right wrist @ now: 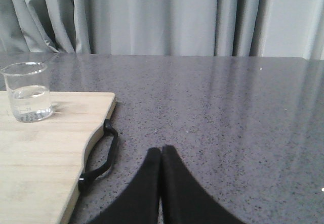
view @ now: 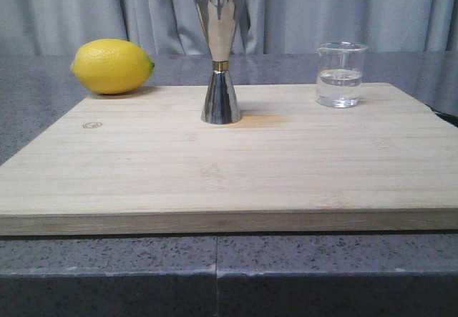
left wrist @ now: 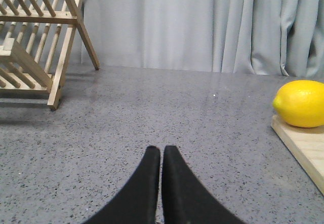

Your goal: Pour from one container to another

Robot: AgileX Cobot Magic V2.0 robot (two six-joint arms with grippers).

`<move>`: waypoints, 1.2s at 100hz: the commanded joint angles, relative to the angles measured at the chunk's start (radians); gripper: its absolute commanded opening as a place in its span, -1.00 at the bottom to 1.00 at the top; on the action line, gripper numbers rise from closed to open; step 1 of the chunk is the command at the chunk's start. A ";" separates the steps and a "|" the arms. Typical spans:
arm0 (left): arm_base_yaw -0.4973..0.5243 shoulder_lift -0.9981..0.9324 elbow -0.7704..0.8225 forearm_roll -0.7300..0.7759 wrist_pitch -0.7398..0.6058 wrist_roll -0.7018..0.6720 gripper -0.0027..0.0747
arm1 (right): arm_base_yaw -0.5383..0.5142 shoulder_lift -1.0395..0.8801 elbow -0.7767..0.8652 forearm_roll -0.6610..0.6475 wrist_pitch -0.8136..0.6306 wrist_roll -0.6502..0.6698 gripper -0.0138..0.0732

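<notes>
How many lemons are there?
1. The lemon sits at the far left corner of the wooden board, left of the jigger. No other lemon shows in any view.

One tall shiny steel hourglass jigger (view: pixel 220 59), one small clear glass beaker (view: pixel 340 74), one yellow lemon (view: pixel 112 66), all on or beside one pale bamboo cutting board (view: pixel 229 167). One wooden slatted drying rack (left wrist: pixel 38 42) off left. Two black tools: left tool (left wrist: pixel 161 150), right tool (right wrist: pixel 161 150).
</notes>
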 commanded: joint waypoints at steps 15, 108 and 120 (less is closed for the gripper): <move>0.000 -0.021 0.028 -0.010 -0.074 -0.002 -0.98 | -0.007 -0.021 0.009 -0.008 -0.160 -0.003 -0.81; 0.000 0.281 -0.493 -0.243 0.060 -0.002 -0.98 | -0.007 0.307 -0.561 0.120 0.139 -0.003 -0.81; 0.000 0.428 -0.664 -0.252 0.107 0.001 -0.98 | -0.007 0.435 -0.701 0.120 0.150 -0.003 -0.81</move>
